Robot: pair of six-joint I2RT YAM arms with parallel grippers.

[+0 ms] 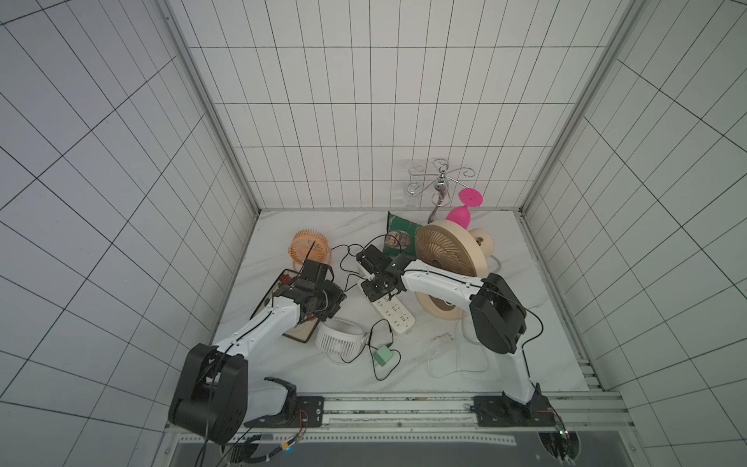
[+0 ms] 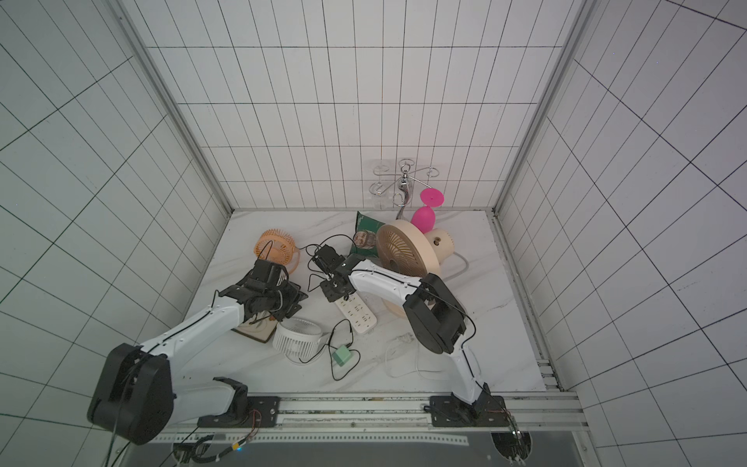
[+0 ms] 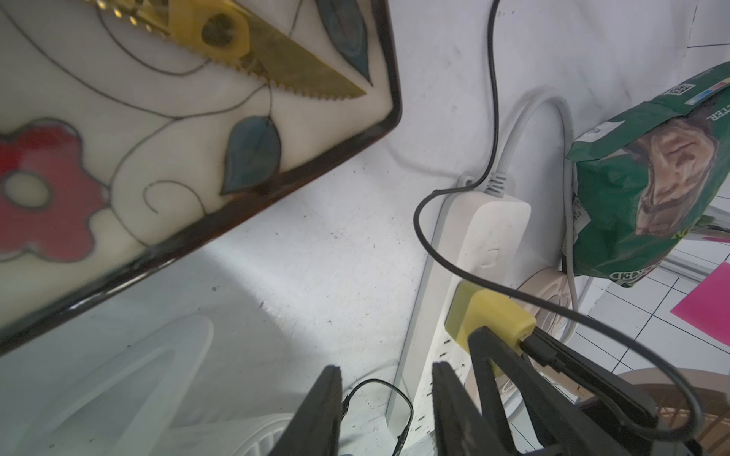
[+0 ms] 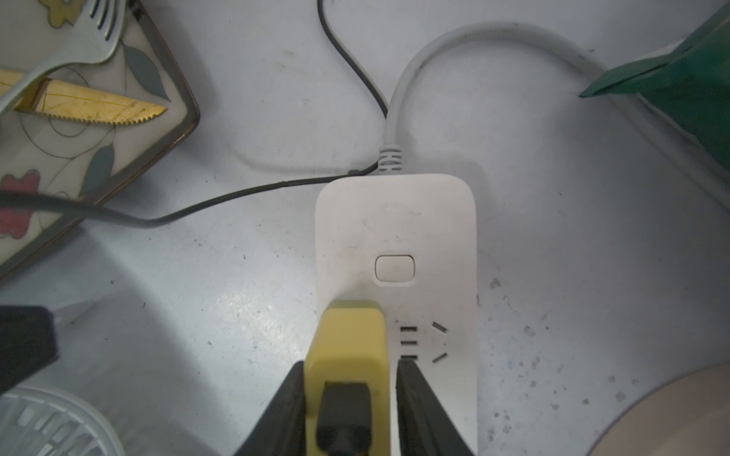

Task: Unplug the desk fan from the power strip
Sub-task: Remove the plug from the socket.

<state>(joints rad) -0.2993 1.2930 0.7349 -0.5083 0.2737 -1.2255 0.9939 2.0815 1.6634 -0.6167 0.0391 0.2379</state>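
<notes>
The white power strip (image 1: 394, 313) (image 4: 395, 221) lies mid-table with its grey cord (image 4: 418, 59) curling away. A yellow plug adapter (image 4: 347, 339) (image 3: 490, 316) sits in its first socket, with a black cable (image 4: 237, 193) coming out of its top. My right gripper (image 4: 349, 371) (image 1: 378, 283) is shut on the yellow plug, one finger on each side. My left gripper (image 3: 387, 379) hovers beside the strip's long edge, open with nothing between its fingers. A small orange desk fan (image 1: 309, 246) stands at the back left, and black cable loops toward it.
A flowered plate (image 3: 391, 118) with a knife lies under my left arm. A white fan (image 1: 339, 339) and a green adapter (image 1: 382, 355) sit in front. Behind the strip are a large beige fan (image 1: 448, 250), a green bag (image 1: 400, 238) and a pink goblet (image 1: 461, 214).
</notes>
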